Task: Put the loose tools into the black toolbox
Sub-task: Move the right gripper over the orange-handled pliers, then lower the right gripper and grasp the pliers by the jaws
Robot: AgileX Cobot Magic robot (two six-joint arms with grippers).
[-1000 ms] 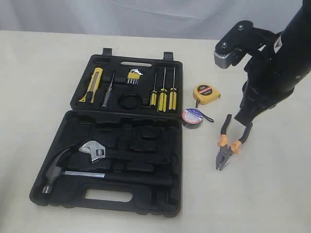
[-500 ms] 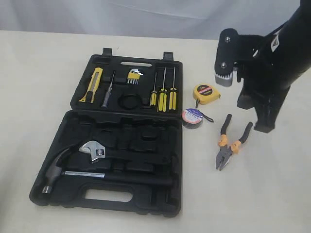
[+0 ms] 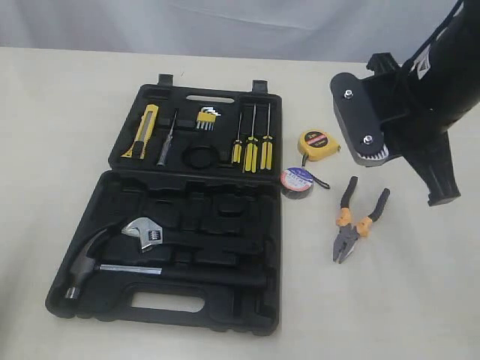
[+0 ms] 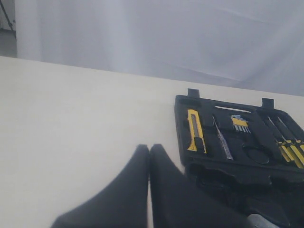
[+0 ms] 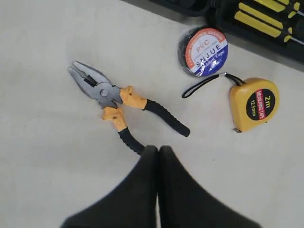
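Observation:
The black toolbox [image 3: 247, 315] lies open. The yellow-black utility knife [image 3: 149, 131] sits in a recess of its far half. To the right of the case, on the table, lie the yellow tape measure [image 3: 318, 144], the roll of electrical tape [image 3: 298, 182] and the orange-black pliers [image 3: 356, 221]. My right gripper [image 3: 444, 199] hangs shut and empty to the right of the pliers. In the right wrist view its tips [image 5: 157, 149] hover over the end of one handle of the pliers [image 5: 118, 102]. My left gripper [image 4: 149, 148] is shut and empty, left of the toolbox [image 4: 223, 166].
A claw hammer [image 3: 94, 259] and an adjustable wrench [image 3: 144, 232] fill the near half of the case. Three yellow-handled screwdrivers [image 3: 251, 150], hex keys [image 3: 205, 118] and a test pen [image 3: 166, 139] sit in the far half. A pale curtain hangs behind the table.
My right arm has stayed nearly in place, with its wrist turning. The pliers and the other tools have stayed where they were.

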